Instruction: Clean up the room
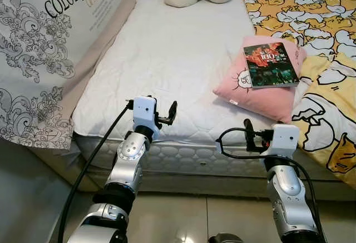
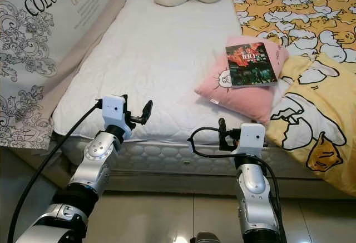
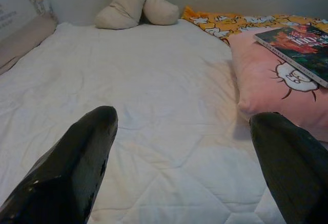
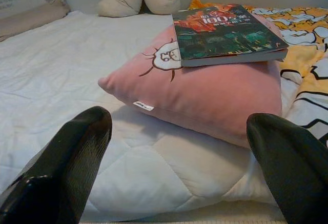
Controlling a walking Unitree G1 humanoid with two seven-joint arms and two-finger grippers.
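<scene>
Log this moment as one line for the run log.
left gripper: open, empty, at bed edge | right gripper: open, empty, facing pink pillow | book: on pillow

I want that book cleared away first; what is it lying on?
The dark-covered paperback book lies flat on a pink cartoon-print pillow, which rests on the white quilted mattress. Whatever is beneath the pillow is covered.

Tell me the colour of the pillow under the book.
Pink, with a small cartoon print; the pillow shows best in the right wrist view, under the book.
</scene>
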